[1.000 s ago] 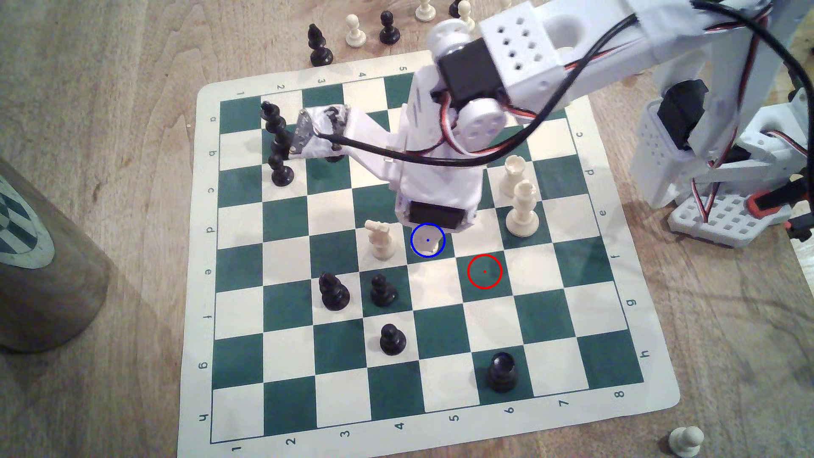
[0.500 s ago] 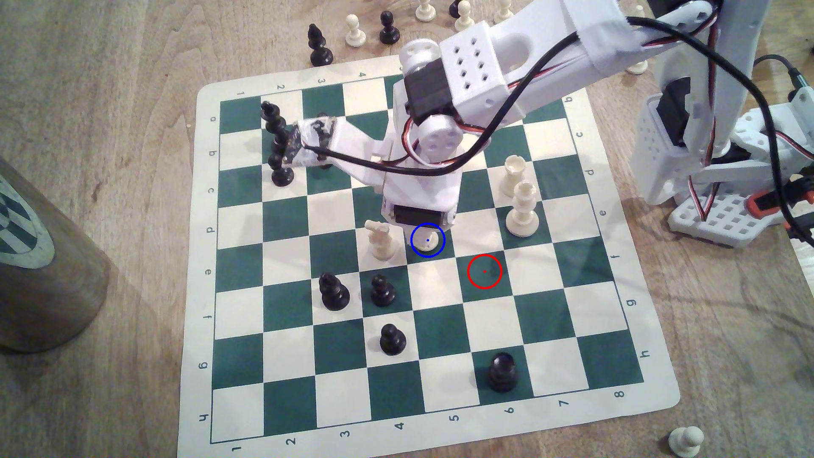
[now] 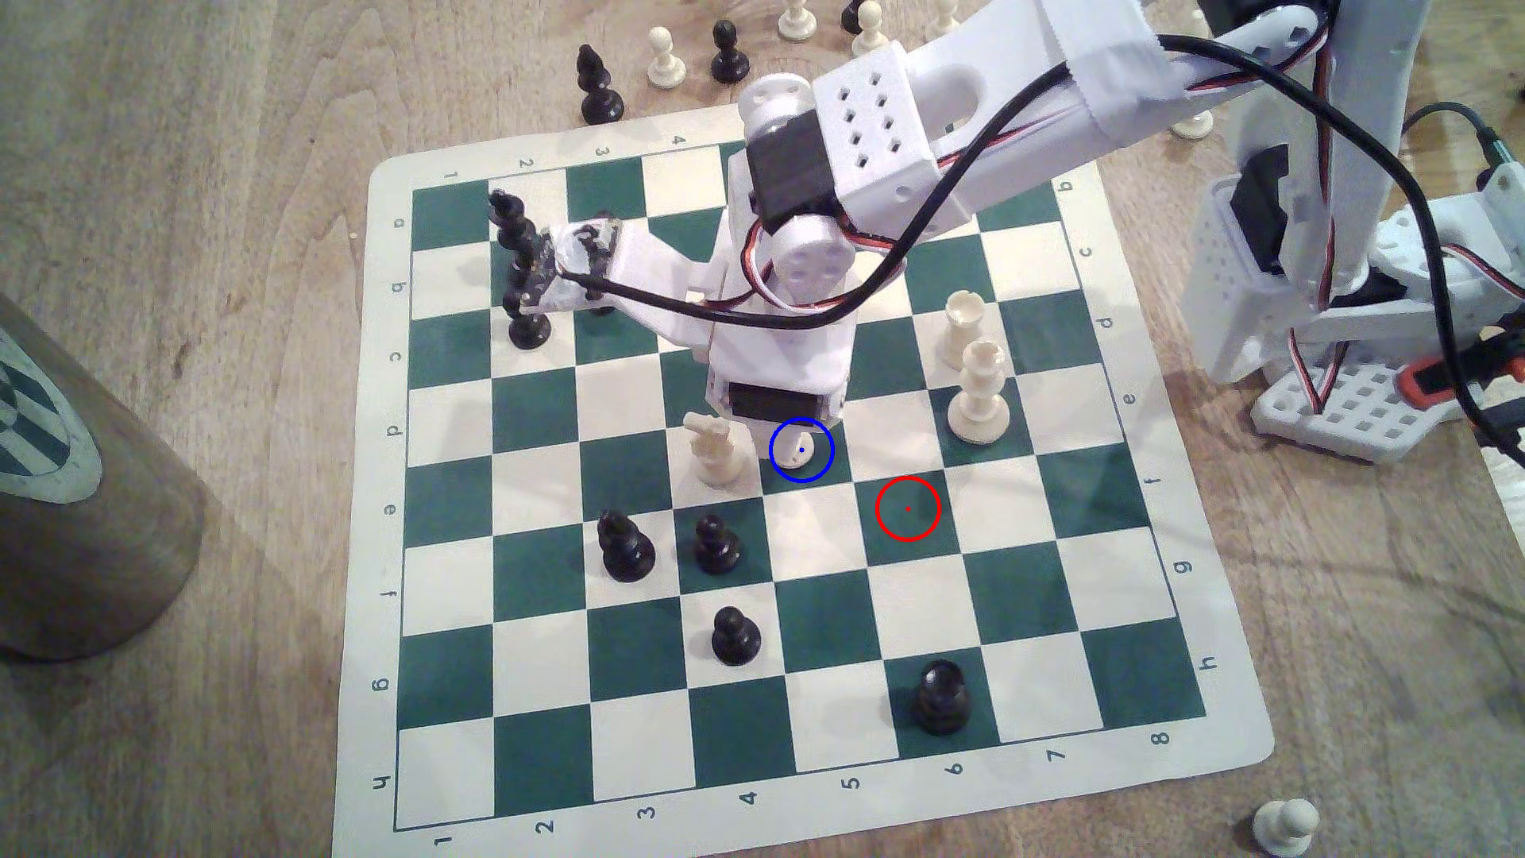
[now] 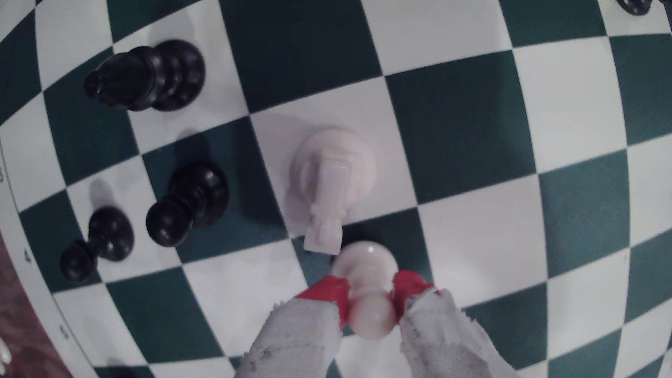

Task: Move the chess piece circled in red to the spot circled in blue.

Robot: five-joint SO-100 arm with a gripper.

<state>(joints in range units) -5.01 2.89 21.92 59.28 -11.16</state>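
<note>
1. Spreading under everything, a pale wooden bench (image 3: 206, 206), with a green-and-cream roll-up chessboard mat (image 3: 1221, 747) lying flat on it.
2. Reaching in from the exterior view's right, a white 3D-printed robot arm (image 3: 891, 140) with black servo blocks and a looping black cable, bent down over the middle of the mat.
3. Clenched on the small cream-white pawn (image 4: 371, 287), jaws (image 4: 371, 294) with red tips and grey cloth-wrapped fingers (image 4: 302, 338) pressing the neck just under the ball head from both sides.
4. Standing upright on the dark green square ringed in thin blue with a blue dot (image 3: 817, 470), that pawn (image 3: 799, 452), its base seen on the green in the wrist view; whether fully seated or a touch above cannot be told.
5. Beside it, on the adjoining cream square at the exterior view's left, a cream horse-headed knight (image 3: 711, 450), its muzzle close to the pawn's base in the wrist view.
6. Lying bare at the exterior view's lower right of the blue ring, a green square ringed in red (image 3: 908, 509).
7. Grouped nearer the camera in the exterior view, two black pawns (image 3: 716, 544) and a taller black bishop.
</note>
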